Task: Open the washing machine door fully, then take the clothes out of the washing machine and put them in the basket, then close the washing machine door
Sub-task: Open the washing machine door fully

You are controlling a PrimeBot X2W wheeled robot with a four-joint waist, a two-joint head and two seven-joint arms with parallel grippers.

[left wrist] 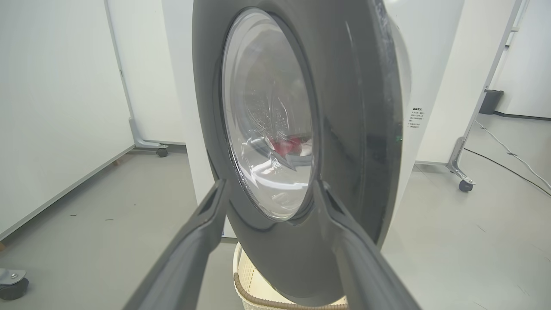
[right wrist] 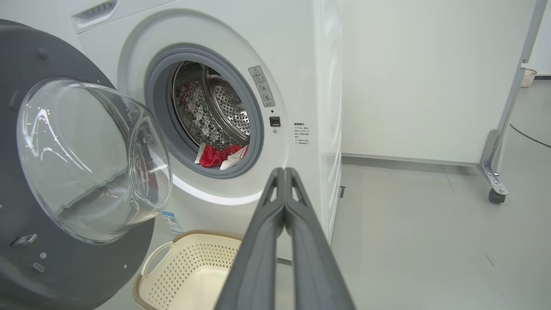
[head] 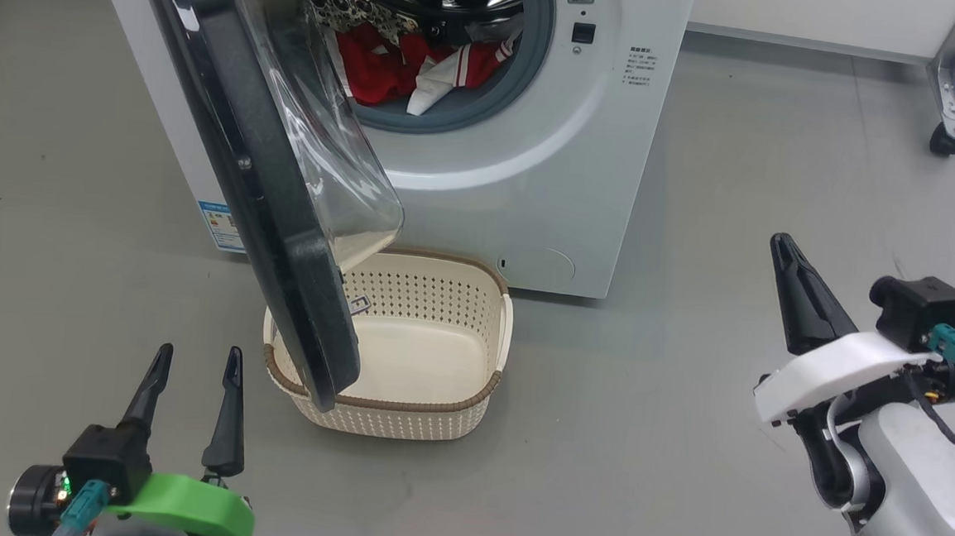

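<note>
Glossy black rim: the washing machine door (head: 272, 239) stands part-swung, its lower edge over the left end of the basket (head: 435, 415) in the head view. The basket sits on the floor (head: 683, 438) just before the washing machine (head: 533, 180). The clothes (head: 374, 67), red and white, lie low in the drum (right wrist: 215, 112).

Left claw (head: 199, 352): spread wide, empty, near the door's outer face. Right claw (head: 780, 241): pinched shut, empty, well right of the machine.

Risk: the door is not fully back, so a garment pulled out may snag the glass bowl (right wrist: 86, 159) or drop beside the basket. An off-centre push could skid on the gloss.

The left wrist view gives the door's outer face between the fingers (left wrist: 189, 254). The right wrist view gives the drum and the inner bowl.
</note>
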